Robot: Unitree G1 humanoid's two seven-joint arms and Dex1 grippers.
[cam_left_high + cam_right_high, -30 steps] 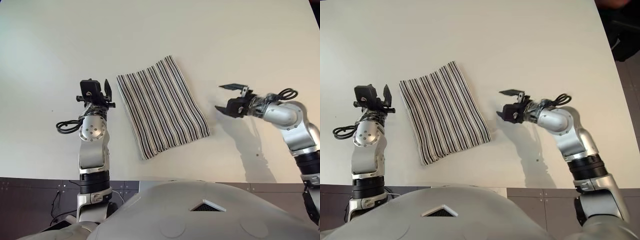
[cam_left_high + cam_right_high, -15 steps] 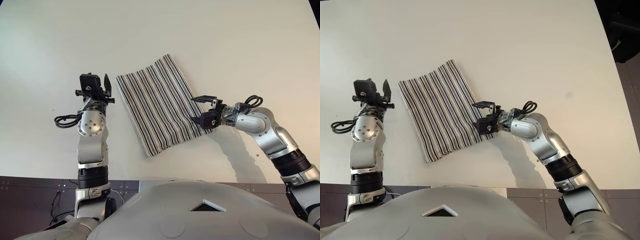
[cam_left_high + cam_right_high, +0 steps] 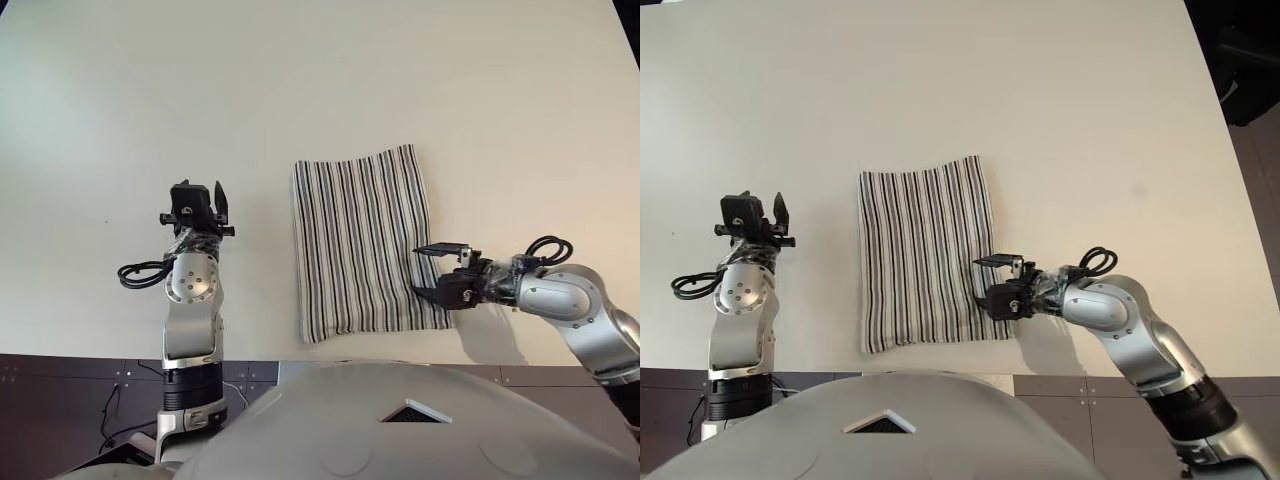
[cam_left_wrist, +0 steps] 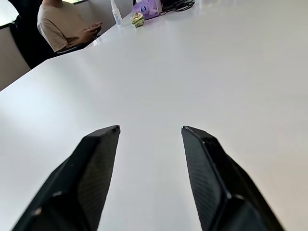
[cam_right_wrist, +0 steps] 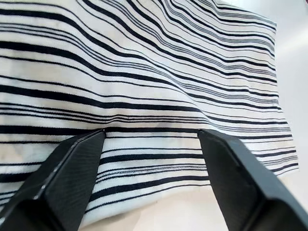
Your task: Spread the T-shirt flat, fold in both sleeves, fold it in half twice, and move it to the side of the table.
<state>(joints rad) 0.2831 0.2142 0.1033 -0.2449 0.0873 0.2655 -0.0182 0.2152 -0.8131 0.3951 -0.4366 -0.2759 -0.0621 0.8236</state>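
Desk [image 3: 480, 80], pale and broad, carries the striped T-shirt [image 3: 362, 245] in the left eye view. The shirt lies folded into a flat rectangle near the front edge, right of centre. The left gripper [image 3: 205, 190] stands well apart from the shirt on its left, with its fingers spread and nothing between them. A black cable [image 3: 140, 272] loops beside that arm. The right gripper [image 3: 432, 270] sits at the shirt's near right corner with its fingers parted, covering a little of the cloth edge. Whether they touch the fabric is hard to tell.

The right eye view gives the same layout, with a dark floor strip past the desk's right edge.

In the left wrist view, two black fingers [image 4: 96, 163] gape over bare desk. A bottle [image 4: 115, 12] and a purple packet [image 4: 147, 7] stand far off at the back edge, too small to make out further.

In the right wrist view, the open fingers point at the stripes just ahead. The shirt's near hem runs close beneath them, and the rest of the cloth is cut off by the frame.
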